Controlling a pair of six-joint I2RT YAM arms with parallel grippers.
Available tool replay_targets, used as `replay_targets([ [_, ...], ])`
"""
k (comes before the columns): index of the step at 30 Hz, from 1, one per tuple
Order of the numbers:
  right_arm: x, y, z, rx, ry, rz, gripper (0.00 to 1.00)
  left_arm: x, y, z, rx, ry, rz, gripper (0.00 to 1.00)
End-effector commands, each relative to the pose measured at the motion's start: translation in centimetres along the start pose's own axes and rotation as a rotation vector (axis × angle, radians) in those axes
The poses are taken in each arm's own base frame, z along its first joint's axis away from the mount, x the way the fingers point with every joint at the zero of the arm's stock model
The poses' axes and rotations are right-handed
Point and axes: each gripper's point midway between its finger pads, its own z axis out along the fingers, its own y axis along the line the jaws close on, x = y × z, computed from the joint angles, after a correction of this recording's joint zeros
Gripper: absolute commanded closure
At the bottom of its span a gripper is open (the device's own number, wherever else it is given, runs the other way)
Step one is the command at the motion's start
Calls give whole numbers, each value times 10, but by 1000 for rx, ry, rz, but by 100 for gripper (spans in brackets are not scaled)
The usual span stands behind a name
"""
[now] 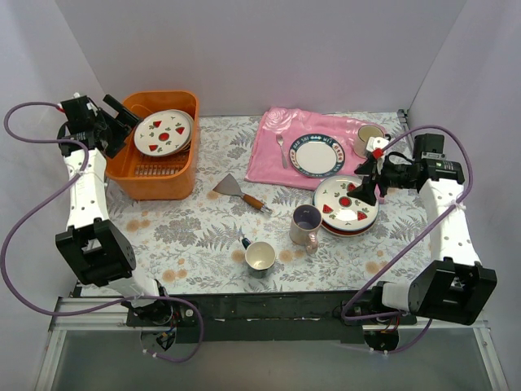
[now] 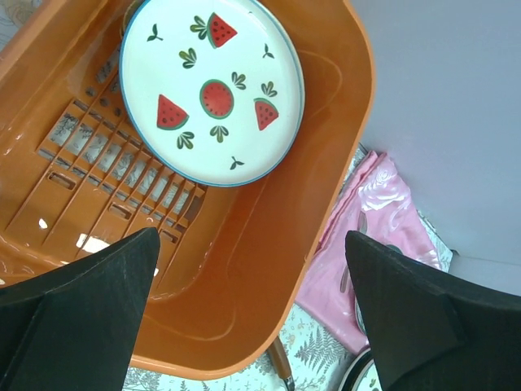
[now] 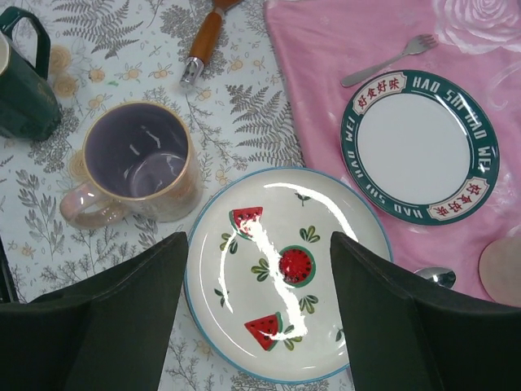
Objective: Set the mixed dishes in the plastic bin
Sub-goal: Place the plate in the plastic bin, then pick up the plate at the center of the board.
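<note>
Hovering over the plate (image 3: 285,334) on the table (image 3: 106,49), the right fingers (image 3: 122,326) stand well apart and hold nothing, with the plate straight below them and its middle showing in the gap; being round, it has no long axis, so I judge a rim grip is needed. The left fingers (image 2: 81,318) are spread wide and empty above the bin (image 2: 326,204), where a matching plate (image 2: 212,90) lies ahead of them, leaving the right fingers far nearer.

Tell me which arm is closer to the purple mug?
Right. The right fingers hover over the watermelon plate beside the mug; the left fingers are across the table, over the orange bin.
</note>
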Motion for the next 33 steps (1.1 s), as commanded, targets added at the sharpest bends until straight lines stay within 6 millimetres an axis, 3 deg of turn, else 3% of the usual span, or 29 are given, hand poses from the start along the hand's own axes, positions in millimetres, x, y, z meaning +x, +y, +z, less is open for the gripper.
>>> replay_targets([
  [1,-12,11,-5,-20,25,-140,21,-17,-37,-38,86,-78,48,2],
  [9,3,31,1,-78,90,-228,14,-7,-62,-50,179,-58,65,2],
  [18,31,51,7,-141,181,-305,13,13,-72,-50,253,4,57,2],
  [28,63,59,15,-160,274,-352,12,41,-95,-53,405,100,80,2],
  [33,73,53,20,-133,303,-367,13,57,-103,-59,476,146,96,2],
])
